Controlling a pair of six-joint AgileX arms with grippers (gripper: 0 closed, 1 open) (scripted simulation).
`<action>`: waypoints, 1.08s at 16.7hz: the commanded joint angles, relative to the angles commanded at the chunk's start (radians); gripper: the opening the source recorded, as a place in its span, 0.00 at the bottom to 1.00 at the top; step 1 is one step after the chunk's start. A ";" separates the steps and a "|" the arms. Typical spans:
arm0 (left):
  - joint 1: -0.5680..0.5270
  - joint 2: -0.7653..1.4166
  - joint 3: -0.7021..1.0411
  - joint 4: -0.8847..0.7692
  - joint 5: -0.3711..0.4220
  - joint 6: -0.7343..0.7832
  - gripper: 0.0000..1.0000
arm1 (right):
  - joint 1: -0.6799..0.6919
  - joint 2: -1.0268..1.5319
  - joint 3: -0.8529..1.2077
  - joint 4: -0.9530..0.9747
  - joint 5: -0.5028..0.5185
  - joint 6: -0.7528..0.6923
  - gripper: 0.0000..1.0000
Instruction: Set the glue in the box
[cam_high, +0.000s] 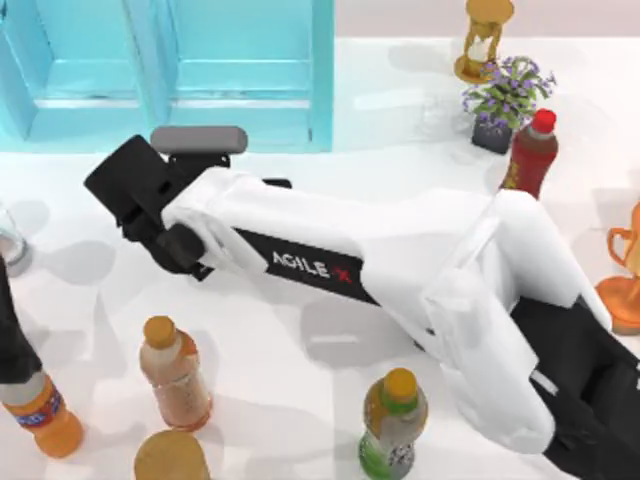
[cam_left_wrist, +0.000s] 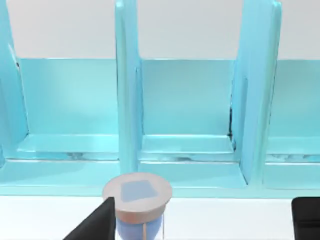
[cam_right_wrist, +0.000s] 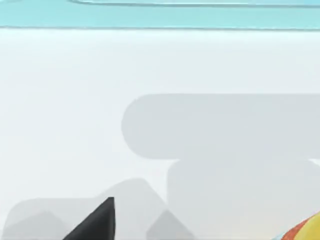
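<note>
Top view: the right arm (cam_high: 400, 260) reaches across the table (cam_high: 400, 130) toward the left; its right gripper (cam_high: 135, 190) sits just near of the box (cam_high: 180, 80).
Left wrist view: the box's divider (cam_left_wrist: 127, 100) stands up, with a round-lidded jar (cam_left_wrist: 137, 200) near it.
Right wrist view: one dark fingertip (cam_right_wrist: 97, 220) shows over the white table; a yellow-orange corner, perhaps the glue (cam_right_wrist: 305, 231), is at the edge.
Pincer: cannot tell for either one.
</note>
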 joint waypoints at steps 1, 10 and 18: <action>0.000 0.000 0.000 0.000 0.000 0.000 1.00 | -0.002 0.003 -0.001 0.003 -0.001 -0.004 1.00; 0.000 0.000 0.000 0.000 0.000 0.000 1.00 | -0.004 0.006 0.000 0.004 -0.002 -0.006 0.62; 0.000 0.000 0.000 0.000 0.000 0.000 1.00 | -0.004 0.006 0.000 0.004 -0.002 -0.006 0.02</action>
